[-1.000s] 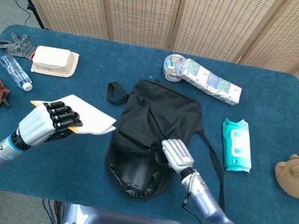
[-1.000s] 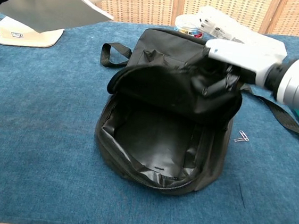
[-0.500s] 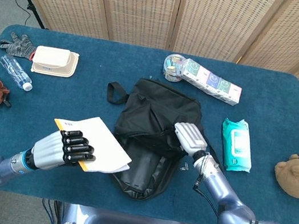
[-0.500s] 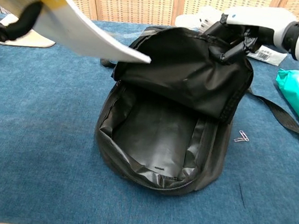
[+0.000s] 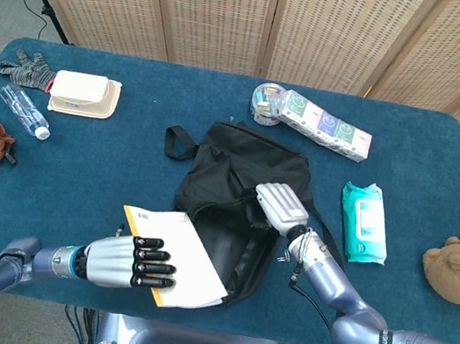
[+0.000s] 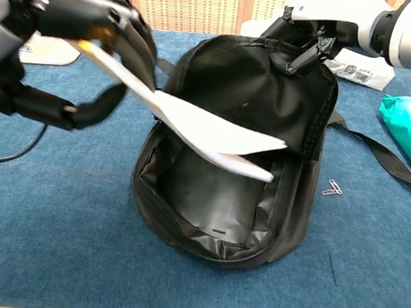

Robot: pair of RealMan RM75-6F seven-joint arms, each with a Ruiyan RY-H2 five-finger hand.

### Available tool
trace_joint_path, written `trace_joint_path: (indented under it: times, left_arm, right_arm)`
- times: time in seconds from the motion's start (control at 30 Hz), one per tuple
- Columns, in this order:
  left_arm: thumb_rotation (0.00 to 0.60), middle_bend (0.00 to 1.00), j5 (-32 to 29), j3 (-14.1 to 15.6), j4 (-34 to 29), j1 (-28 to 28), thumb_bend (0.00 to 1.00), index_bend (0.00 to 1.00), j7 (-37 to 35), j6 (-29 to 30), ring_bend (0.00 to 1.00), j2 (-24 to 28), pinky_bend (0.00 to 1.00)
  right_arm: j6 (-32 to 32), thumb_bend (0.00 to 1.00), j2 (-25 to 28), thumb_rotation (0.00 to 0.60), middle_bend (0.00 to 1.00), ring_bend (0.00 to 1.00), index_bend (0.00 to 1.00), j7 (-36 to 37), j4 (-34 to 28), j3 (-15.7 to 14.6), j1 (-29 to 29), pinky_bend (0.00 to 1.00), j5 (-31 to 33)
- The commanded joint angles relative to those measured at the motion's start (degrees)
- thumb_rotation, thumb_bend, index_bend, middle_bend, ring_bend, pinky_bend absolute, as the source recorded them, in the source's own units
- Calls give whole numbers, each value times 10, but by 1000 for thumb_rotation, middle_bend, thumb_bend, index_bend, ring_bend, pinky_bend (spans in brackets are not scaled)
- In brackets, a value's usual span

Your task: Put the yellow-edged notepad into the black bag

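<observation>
I have the yellow-edged notepad (image 5: 177, 258) gripped in my left hand (image 5: 120, 261), its dark fingers (image 5: 151, 266) lying across the top of the cover low in the head view; in the chest view the pad is tilted, its far corner reaching over the open mouth of the black bag (image 5: 239, 193) at the frame's centre. My right hand (image 5: 280, 209) holds the bag's upper flap, fingers closed on the fabric and lifting it so the lining shows. On the blue bench (image 5: 124, 167) I see a teal wipes pack (image 5: 363, 223) at centre right, a tissue box (image 5: 325, 125) up top, and a water bottle (image 5: 24, 111) at the left edge.
</observation>
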Motion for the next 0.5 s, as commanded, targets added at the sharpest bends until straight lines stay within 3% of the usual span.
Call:
trace_joint_path:
  times: [0.03,0.33,0.5]
  left_arm:
    - [600,658,14,11,30,-22,636,764,7,-7,572,-28,676]
    - [600,659,13,27,95,-54,638,764,4,-3,569,-80,676]
    - [600,659,7,37,127,-75,637,764,-4,-31,565,-100,676]
  right_arm:
    - [-5,690,6,600,600,501,601,-7,-12,-1,11,642,16]
    - [-12,690,21,600,606,504,603,-13,-19,-6,31,650,35]
    - [-18,691,36,600,607,506,605,0,-33,0,36,650,35]
